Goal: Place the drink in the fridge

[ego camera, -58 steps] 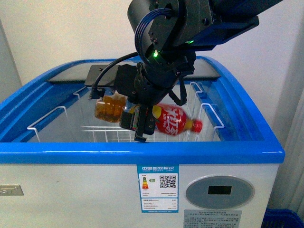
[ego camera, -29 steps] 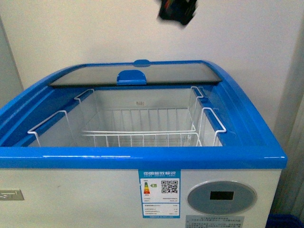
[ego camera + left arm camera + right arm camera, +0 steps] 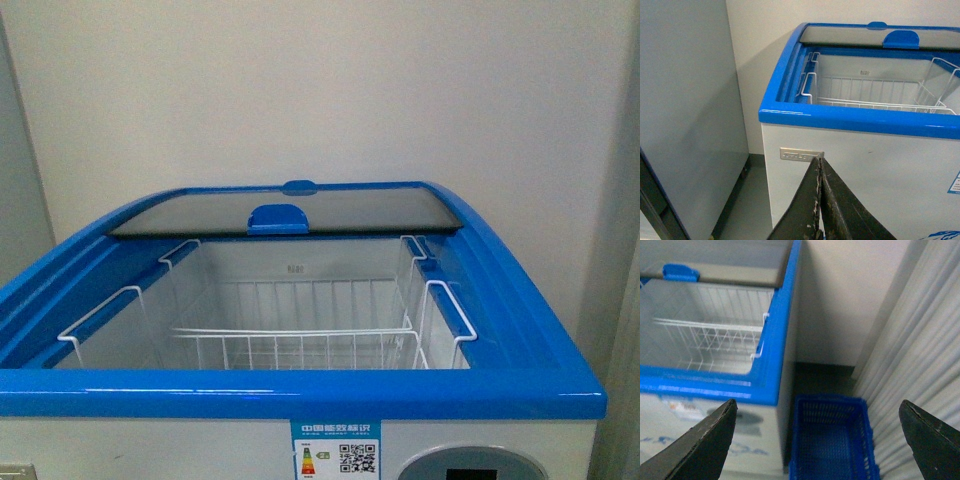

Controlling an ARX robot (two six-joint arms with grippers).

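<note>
We see the fridge [image 3: 300,395] open, its glass lid [image 3: 285,215] slid to the back, white wire baskets [image 3: 300,345] inside; any drink there seems hidden from us. Our left hand [image 3: 819,200] is closed, empty, before the fridge. Our right hand [image 3: 817,440] is spread wide above a blue crate [image 3: 832,440].

The fridge [image 3: 805,165] stands directly ahead of the left gripper [image 3: 819,200], with a tall cabinet [image 3: 685,125] beside it. Below the right gripper [image 3: 820,440], a plastic crate [image 3: 832,440] sits on the floor, just beside the fridge.
</note>
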